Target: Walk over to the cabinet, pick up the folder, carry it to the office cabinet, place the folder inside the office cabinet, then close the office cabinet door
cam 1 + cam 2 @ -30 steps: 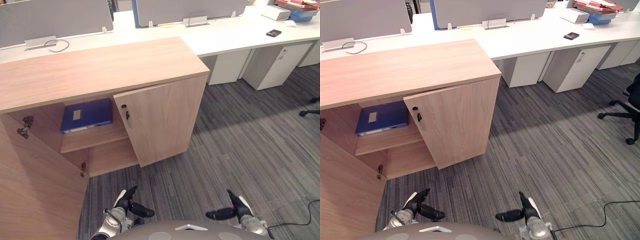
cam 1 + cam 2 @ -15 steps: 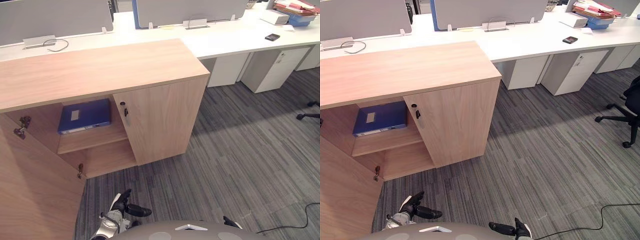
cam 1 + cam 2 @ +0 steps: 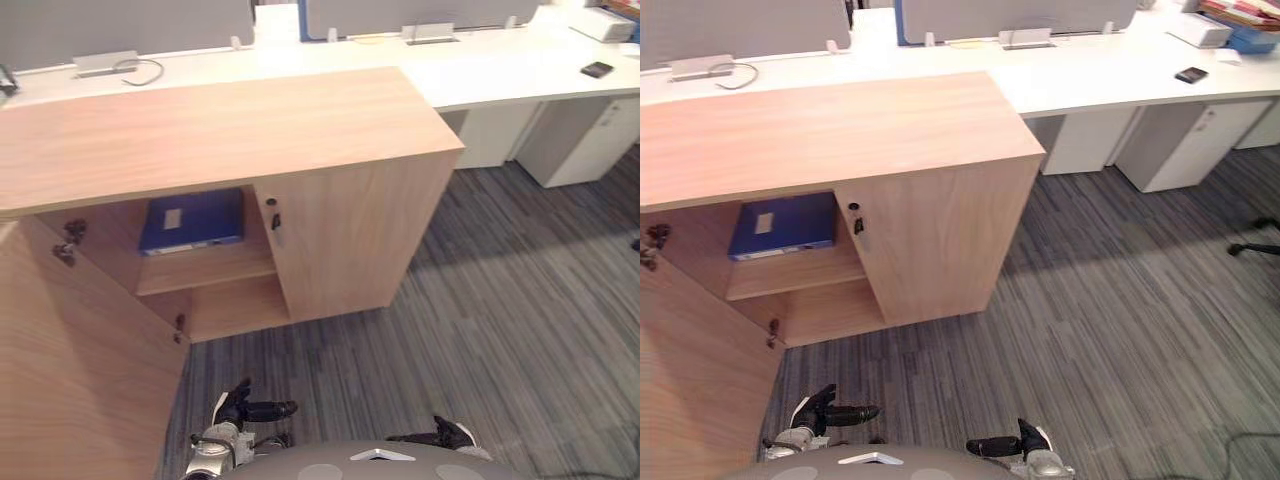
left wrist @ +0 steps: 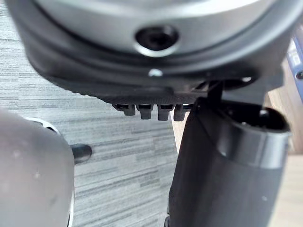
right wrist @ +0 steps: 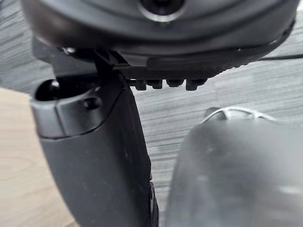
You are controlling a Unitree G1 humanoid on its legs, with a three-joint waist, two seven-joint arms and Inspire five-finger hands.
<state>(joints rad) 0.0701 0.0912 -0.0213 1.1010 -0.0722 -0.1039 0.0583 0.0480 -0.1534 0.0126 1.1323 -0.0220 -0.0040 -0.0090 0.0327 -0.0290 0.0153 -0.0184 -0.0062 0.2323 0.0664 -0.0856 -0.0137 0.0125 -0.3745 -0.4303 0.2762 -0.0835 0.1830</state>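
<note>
A wooden office cabinet point(image 3: 220, 130) fills the upper left and centre of the head views. Its door on the frame's left point(image 3: 70, 370) stands wide open, swung out toward the lower left corner with its metal hinges showing. The door on the right half point(image 3: 340, 240) sits flush, with a small dark lock and a pull near its inner edge. Inside the open half, the blue folder point(image 3: 195, 220) lies on the upper shelf point(image 3: 205, 272), just left of the closed door and well apart from both hands. It carries a small white label point(image 3: 172, 217), and a pale strip runs along its front edge; any writing there is too small to read. The left hand point(image 3: 245, 408) hangs low at the bottom of the frame, left of centre, with straight fingers and nothing in it. The right hand point(image 3: 445, 436) shows at the bottom, right of centre, also with fingers extended and empty. Both hang over the grey striped carpet point(image 3: 500, 300). Behind the cabinet runs a white desk point(image 3: 500, 70) with grey screens point(image 3: 740, 20). A dark phone point(image 3: 597, 69) lies at the upper right, and white drawer units point(image 3: 1185, 140) stand below.
</note>
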